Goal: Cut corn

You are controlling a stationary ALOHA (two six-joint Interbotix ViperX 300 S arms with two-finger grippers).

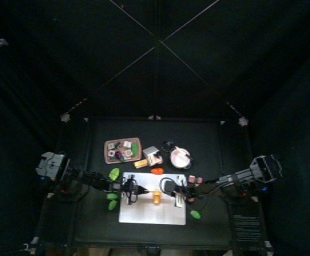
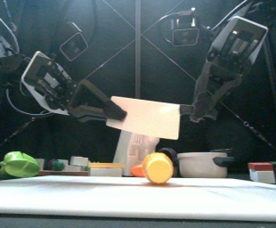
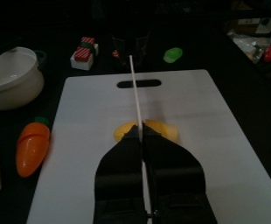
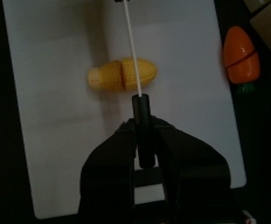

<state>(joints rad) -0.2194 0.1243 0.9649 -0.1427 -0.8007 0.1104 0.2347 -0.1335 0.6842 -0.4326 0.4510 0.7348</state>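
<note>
Your corn (image 4: pixel 124 75) lies whole on the board (image 4: pixel 56 131), uncut. Both grippers, left (image 3: pixel 142 166) and right (image 4: pixel 142 144), are clamped on the knife (image 2: pixel 148 116) above it; the cut remains.

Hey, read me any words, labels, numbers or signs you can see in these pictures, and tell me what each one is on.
There is no text to read.
The white board, the corn and the knife blade are plain.
The small red and white box behind the board has markings too blurred to read.
</note>
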